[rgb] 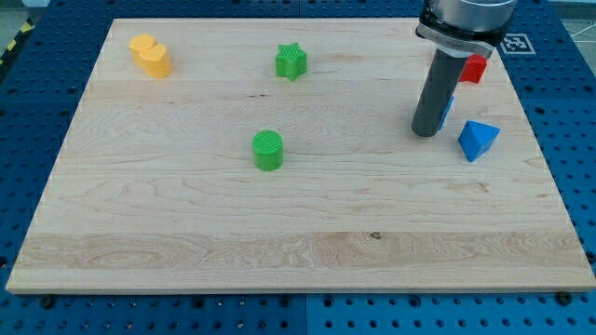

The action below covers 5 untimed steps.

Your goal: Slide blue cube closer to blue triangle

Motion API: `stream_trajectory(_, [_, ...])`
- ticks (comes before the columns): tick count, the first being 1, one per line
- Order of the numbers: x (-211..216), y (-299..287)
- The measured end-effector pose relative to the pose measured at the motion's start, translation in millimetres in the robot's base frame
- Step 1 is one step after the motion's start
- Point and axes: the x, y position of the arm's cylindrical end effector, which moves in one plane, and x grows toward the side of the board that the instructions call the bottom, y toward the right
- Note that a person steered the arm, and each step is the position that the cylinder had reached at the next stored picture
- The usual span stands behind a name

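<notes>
No fingers fitted. My tip [426, 134] set on wooden tabletop [186, 233], seemingly against small blue cube [450, 108], mostly hidden behind rod. Blue triangular block [478, 140] near tip's right, suiting a rightward push.

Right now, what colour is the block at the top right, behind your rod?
Red, seen in the camera view.

We have a single view, looking down at an angle from beyond the tabletop's [186, 233] near edge, taking in all but the far right corner.
</notes>
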Motion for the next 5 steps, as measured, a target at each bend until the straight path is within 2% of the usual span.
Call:
stream_trajectory(1, [0, -32])
stream_trajectory(2, [0, -36])
stream_trajectory(3, [-13, -31])
stream_trajectory(4, [-59, -10])
stream_trajectory(5, [-59, -10])
